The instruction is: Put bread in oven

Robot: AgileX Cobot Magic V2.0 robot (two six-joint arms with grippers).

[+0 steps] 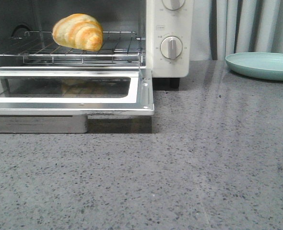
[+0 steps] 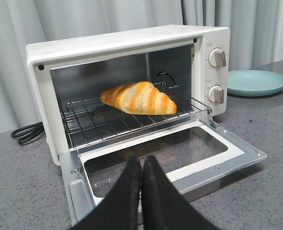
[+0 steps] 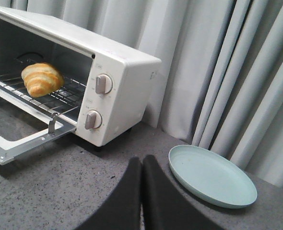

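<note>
Front view: the bread (image 1: pixel 78 31) lies on the wire rack (image 1: pixel 117 48) inside the oven (image 1: pixel 168 38), whose top and left side are cut off. Door (image 1: pixel 144 93) down. Neither arm appears there; in the wrist views both jaws are pressed together, holding nothing.

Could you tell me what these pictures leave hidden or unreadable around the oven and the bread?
- Front view: oven top and left side cut off by the frame.
- All views: dial markings too small to read.
- All views: underside of the bread unseen.
- Right wrist view: oven door cut off by the frame.
</note>
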